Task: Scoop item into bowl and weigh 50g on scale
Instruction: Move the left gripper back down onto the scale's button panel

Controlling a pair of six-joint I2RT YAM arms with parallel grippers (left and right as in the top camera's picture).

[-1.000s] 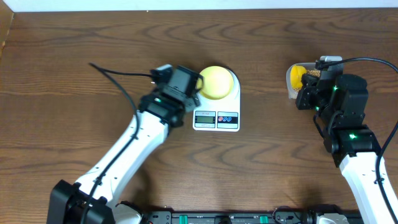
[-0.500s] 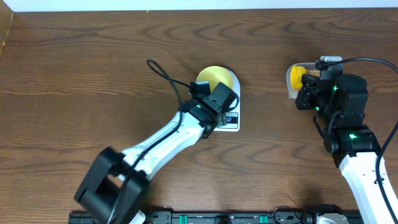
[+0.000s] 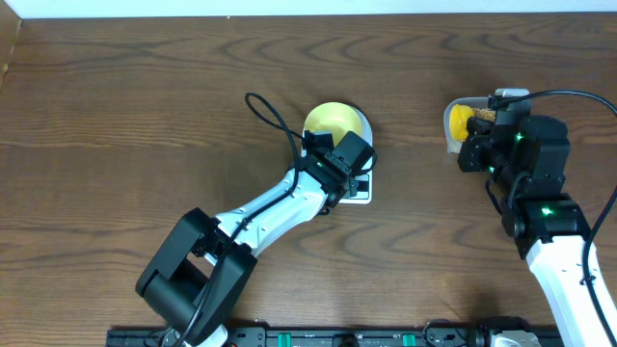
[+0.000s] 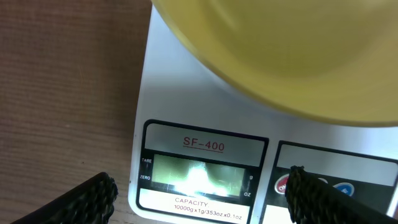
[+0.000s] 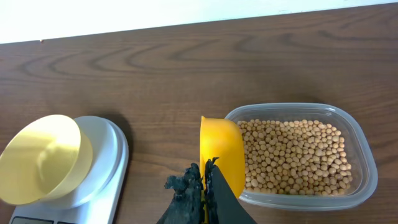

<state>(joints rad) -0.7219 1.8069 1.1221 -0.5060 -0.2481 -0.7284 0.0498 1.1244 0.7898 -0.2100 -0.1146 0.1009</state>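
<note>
The pale-yellow bowl (image 3: 333,120) (image 5: 43,158) stands on the white scale (image 3: 363,196) (image 5: 107,149), and its inside shows bare. My left gripper (image 3: 344,159) (image 4: 202,199) hangs open just over the scale's front edge, with one finger on each side of the lit display (image 4: 199,174). The bowl's rim (image 4: 280,56) fills the top of that view. Tan beans (image 5: 298,152) lie in a clear container (image 3: 451,130) (image 5: 368,163). My right gripper (image 3: 479,145) (image 5: 204,179) is shut on the handle of a yellow scoop (image 3: 461,120) (image 5: 222,149), which is turned on edge at the container's left end.
The scale's red and blue buttons (image 4: 286,185) sit by the left gripper's right finger. Brown wooden tabletop (image 3: 145,87) surrounds everything, and its far edge meets a white wall (image 5: 186,15). A black cable (image 3: 275,120) loops off the left wrist beside the bowl.
My left arm has swung right, from left of the bowl to over the scale's front edge, now covering the display from above. The right arm and scoop have not moved.
</note>
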